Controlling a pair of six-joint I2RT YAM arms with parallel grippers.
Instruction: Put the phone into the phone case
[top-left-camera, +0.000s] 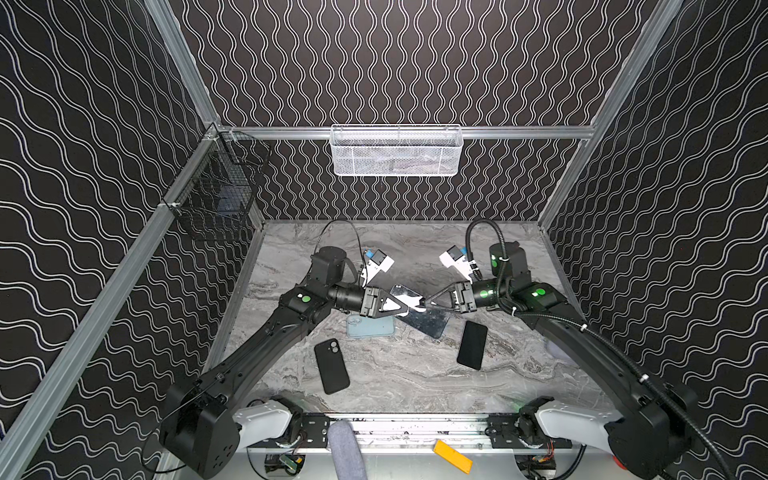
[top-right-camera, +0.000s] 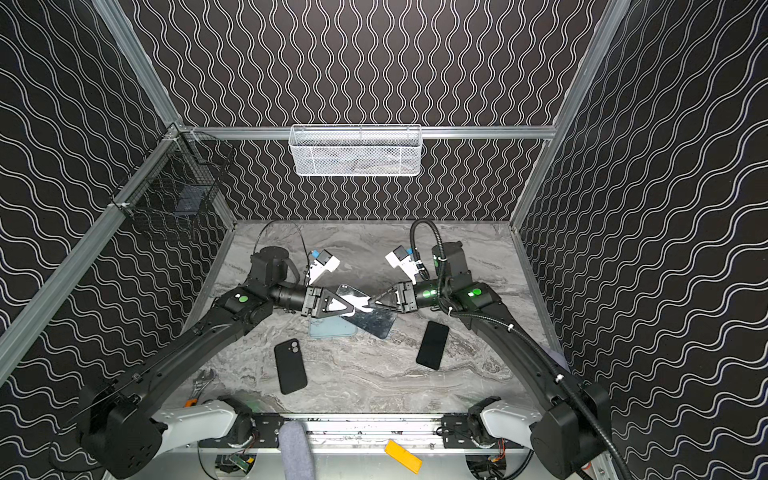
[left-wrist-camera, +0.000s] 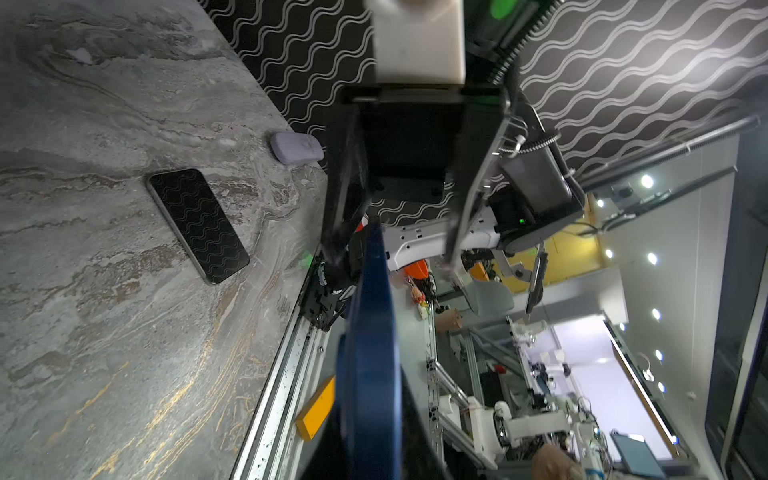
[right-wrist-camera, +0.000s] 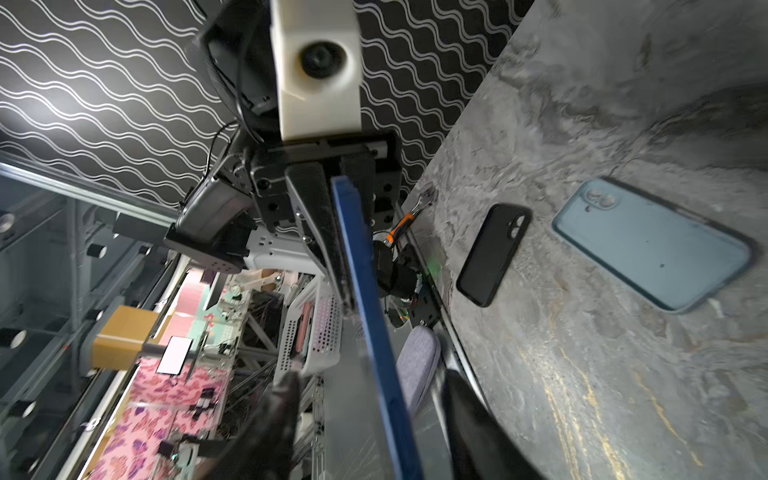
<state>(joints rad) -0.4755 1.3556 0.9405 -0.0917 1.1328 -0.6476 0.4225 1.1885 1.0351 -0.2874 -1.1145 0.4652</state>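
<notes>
The phone, blue-edged with a glossy dark face, hangs tilted above the marble table in both top views. My left gripper is shut on one end of it; in the left wrist view the blue edge runs out between its jaws. My right gripper faces it from the other side, open, its fingers astride the blue edge without touching. The light blue phone case lies flat on the table just below the left gripper.
A black case lies back up at the front left. A black phone lies screen up to the right. A lilac object sits by the right wall and a wrench at the front left. Mesh baskets hang behind.
</notes>
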